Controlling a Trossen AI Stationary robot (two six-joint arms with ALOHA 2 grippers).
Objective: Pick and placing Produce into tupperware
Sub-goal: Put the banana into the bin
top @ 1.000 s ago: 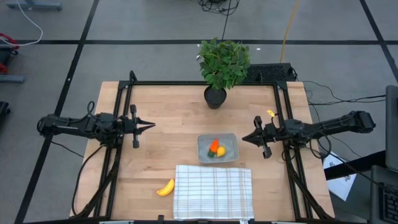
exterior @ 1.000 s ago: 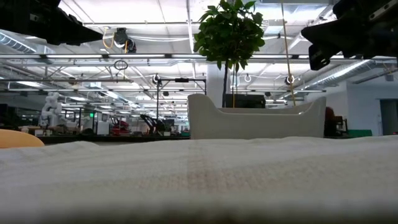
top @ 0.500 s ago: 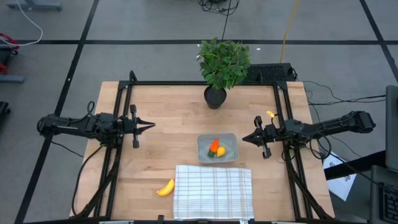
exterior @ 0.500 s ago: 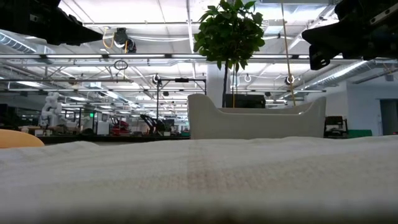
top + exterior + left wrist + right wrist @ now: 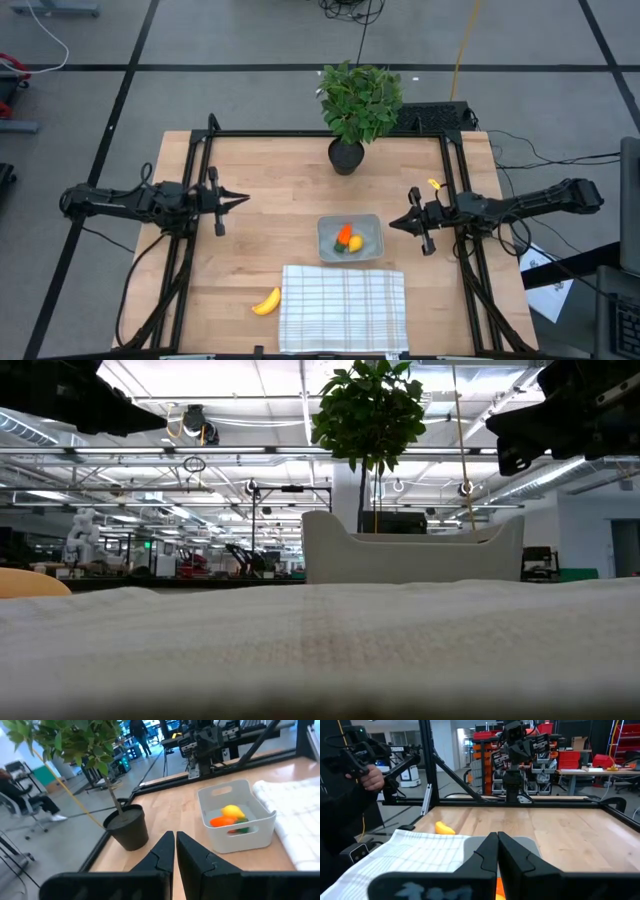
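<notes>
The grey-clear tupperware (image 5: 349, 238) sits on the table's middle; the orange carrot (image 5: 344, 235) and the small round yellow fruit (image 5: 355, 243) lie in it. In the left wrist view they show too, the carrot (image 5: 224, 822) beside the fruit (image 5: 232, 811). The yellow banana (image 5: 266, 302) lies on the wood by the checked cloth's left edge. My left gripper (image 5: 245, 201) hovers shut over the table's left side. My right gripper (image 5: 392, 223) hovers shut just right of the tupperware.
A white checked cloth (image 5: 343, 308) covers the near middle of the table. A leafy plant in a black pot (image 5: 347, 152) stands at the far middle. A black frame (image 5: 196, 150) runs along the far and side edges. A person (image 5: 350, 795) stands beyond the table in the left wrist view.
</notes>
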